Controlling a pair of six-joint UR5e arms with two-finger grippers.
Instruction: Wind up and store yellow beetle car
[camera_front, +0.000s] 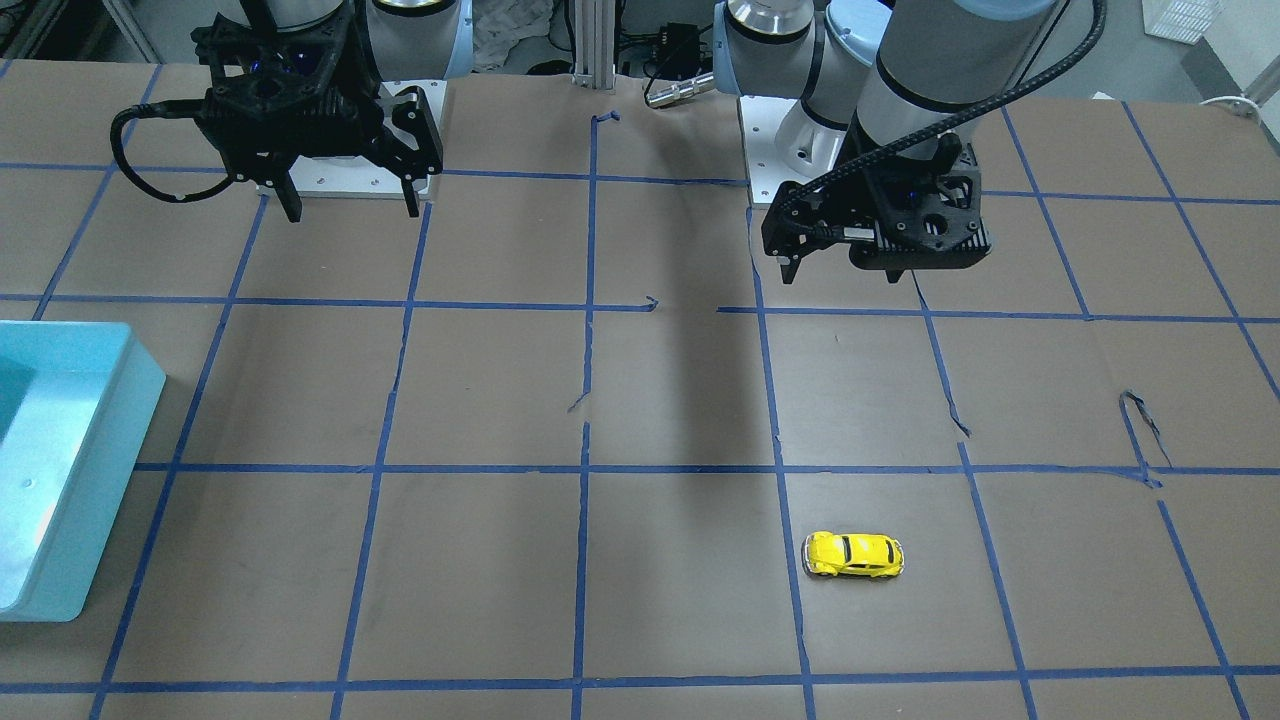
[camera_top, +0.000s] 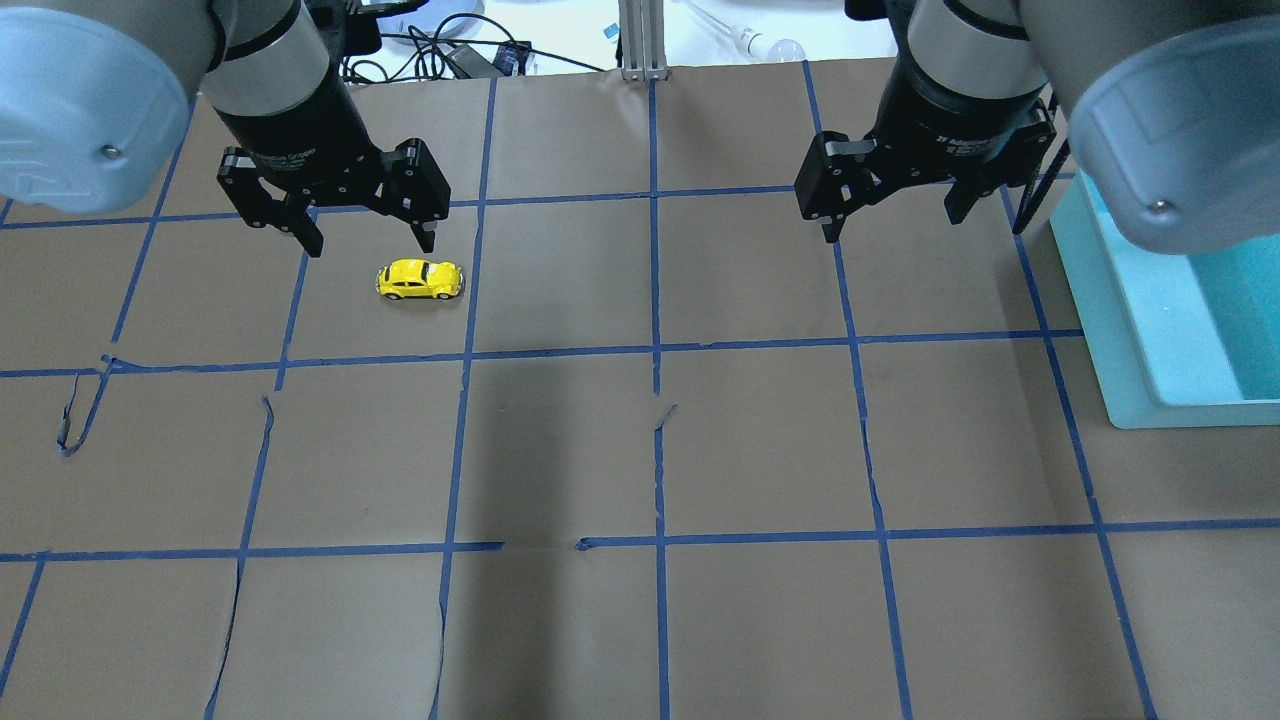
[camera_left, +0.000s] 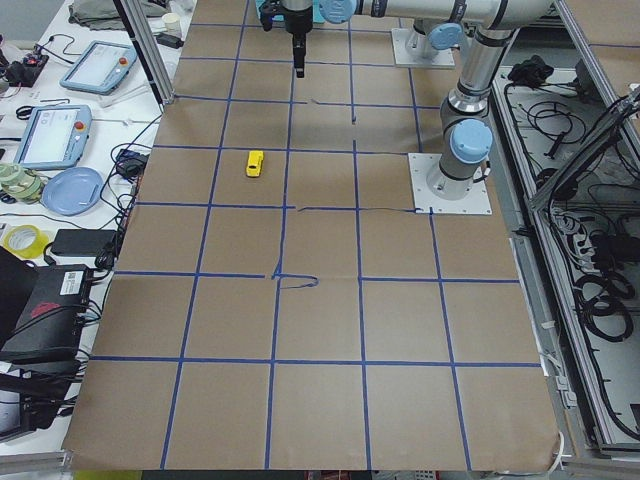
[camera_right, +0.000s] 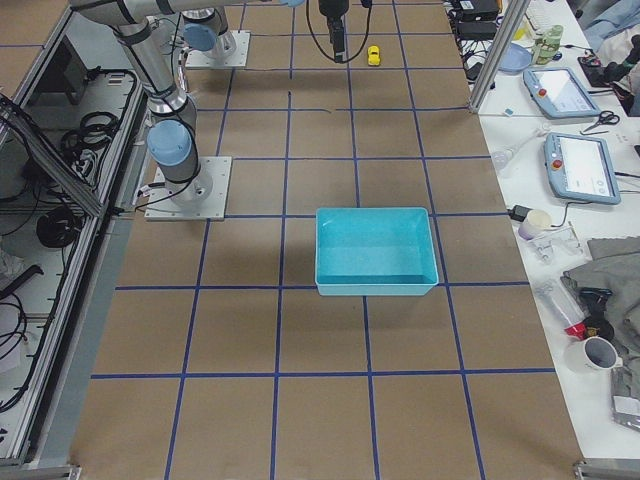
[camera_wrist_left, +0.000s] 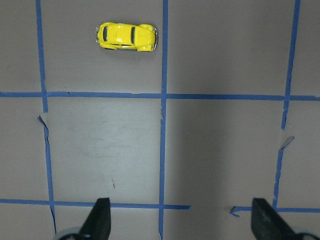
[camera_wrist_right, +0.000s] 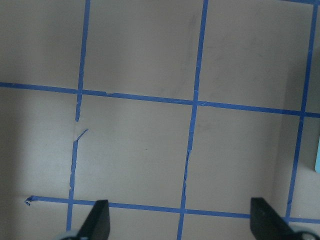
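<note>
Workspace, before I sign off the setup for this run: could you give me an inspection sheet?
surface: brown paper with a blue tape grid; torn tape in places.
job's things: yellow beetle car on its wheels on the left arm's side, untouched; teal bin on the right arm's side, nothing seen inside it.
clutter: nothing seen on the paper.
end effectors: left end effector open and empty, above the table; right end effector open and empty.
cables: black cable loop at the right wrist; corrugated hose along the left wrist.
surroundings: teach pendants on a side bench; loose cables behind the robot bases.
</note>
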